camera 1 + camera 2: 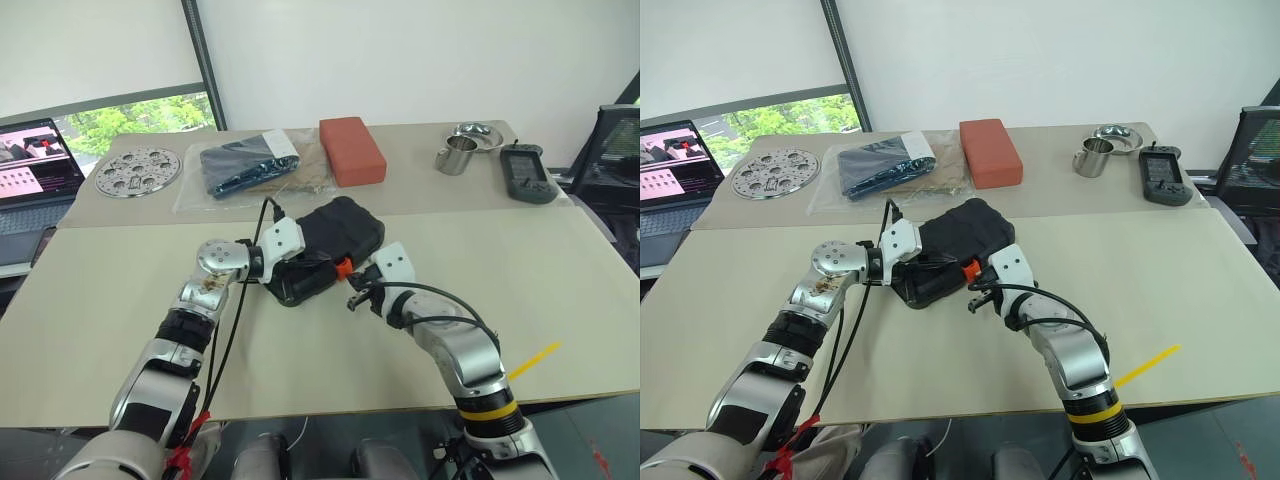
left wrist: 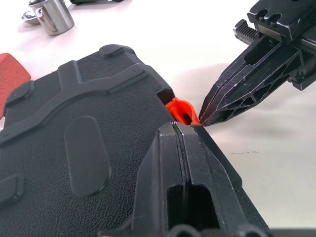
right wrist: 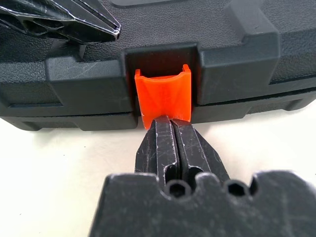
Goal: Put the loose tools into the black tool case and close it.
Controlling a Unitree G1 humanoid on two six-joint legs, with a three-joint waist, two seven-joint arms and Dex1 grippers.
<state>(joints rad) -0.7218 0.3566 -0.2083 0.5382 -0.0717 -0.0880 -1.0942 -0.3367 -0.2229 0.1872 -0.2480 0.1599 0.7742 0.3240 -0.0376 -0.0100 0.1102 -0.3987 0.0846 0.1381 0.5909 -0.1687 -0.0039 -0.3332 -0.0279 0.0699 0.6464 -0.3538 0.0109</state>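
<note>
The black tool case (image 1: 325, 250) lies lid-down-shut on the worktop (image 1: 120, 300) with no loose tools visible outside, the clenched left tool (image 2: 181, 129) resting on its lid, the clenched right tool (image 3: 169, 123) touching the orange latch (image 3: 164, 96), which apparently remains to be fastened.

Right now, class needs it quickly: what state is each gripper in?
Left gripper: shut, holding nothing, resting on the black tool case.
Right gripper: shut, holding nothing, tips against the orange latch.
</note>
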